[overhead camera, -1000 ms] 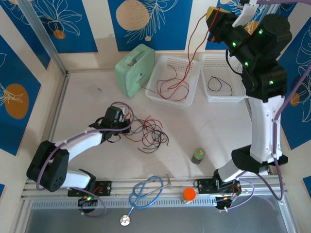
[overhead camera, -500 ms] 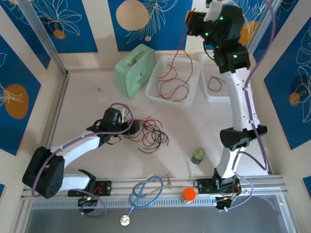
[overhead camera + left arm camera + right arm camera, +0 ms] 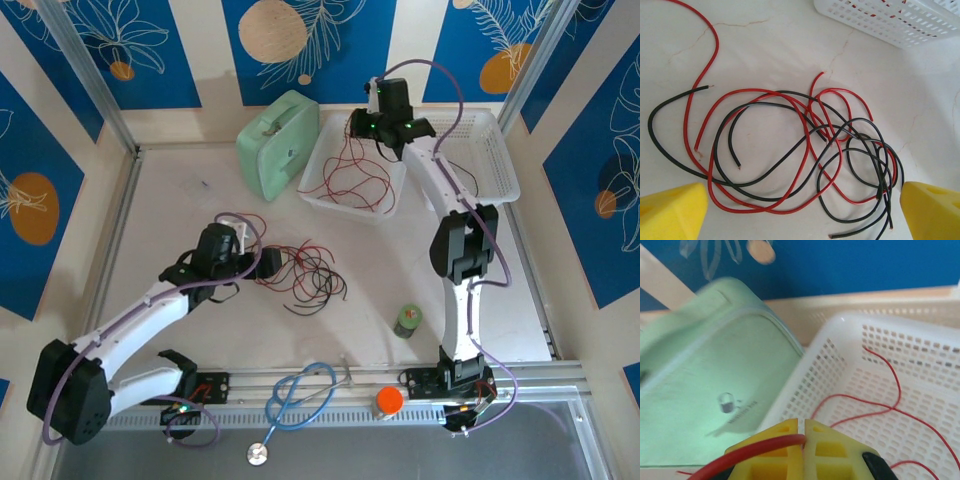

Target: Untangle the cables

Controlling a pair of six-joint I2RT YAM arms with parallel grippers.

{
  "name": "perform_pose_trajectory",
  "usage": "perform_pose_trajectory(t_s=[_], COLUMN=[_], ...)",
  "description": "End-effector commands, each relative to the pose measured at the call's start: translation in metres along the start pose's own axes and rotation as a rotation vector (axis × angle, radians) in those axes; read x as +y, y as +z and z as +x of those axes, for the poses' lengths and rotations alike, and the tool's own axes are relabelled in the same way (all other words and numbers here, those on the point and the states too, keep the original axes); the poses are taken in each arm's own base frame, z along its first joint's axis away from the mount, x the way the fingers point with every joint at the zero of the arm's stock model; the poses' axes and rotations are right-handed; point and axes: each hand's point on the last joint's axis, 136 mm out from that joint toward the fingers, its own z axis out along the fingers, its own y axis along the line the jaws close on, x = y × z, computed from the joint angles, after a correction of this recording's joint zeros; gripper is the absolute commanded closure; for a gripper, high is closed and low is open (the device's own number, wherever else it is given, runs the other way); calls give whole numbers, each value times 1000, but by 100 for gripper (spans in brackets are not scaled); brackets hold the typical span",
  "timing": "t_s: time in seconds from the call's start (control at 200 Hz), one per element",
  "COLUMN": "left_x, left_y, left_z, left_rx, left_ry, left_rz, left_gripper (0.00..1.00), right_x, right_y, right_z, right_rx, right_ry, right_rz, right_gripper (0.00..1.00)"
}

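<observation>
Partly done: several red lengths (image 3: 350, 180) lying in the left-hand white basket (image 3: 312, 190) at the worktop's far edge, and one more red cable (image 3: 765, 449) clenched in the right gripper (image 3: 801, 432) above it. Left to sort: a tangle (image 3: 305, 275) of red and black cables near the worktop's middle, just ahead of the left gripper (image 3: 268, 262), which is spread wide and empty. Counted: two grippers, two baskets with the second basket (image 3: 505, 165), one tangle of seemingly two or more strands per colour, exact tally unclear.
</observation>
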Motion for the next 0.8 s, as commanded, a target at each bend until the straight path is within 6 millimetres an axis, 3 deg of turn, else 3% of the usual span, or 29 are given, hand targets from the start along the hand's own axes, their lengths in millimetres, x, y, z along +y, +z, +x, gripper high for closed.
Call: perform_pose_trajectory(t_s=[0.0,0.22,0.495,0.62,0.795], left_x=[-7,-9,-3,1,14], left_y=[-14,-25,-28,-29,-29], left_z=[-9,-11,-6,-3,5], left_rx=[-8,24,74,95,144], left_ry=[17,2,-41,-56,-92], left_rz=[-4,-25,-75,-102,-189], left_gripper=[4,9,16,17,19], right_x=[-19,-61,-93,-89,-71], right_y=[19,65,78,73,44], right_z=[18,80,127,125,85], right_rx=[75,274,404,405,319], right_ry=[-13,50,141,127,72], right_rz=[115,260,356,342,323], right_gripper=[100,100,98,88,66])
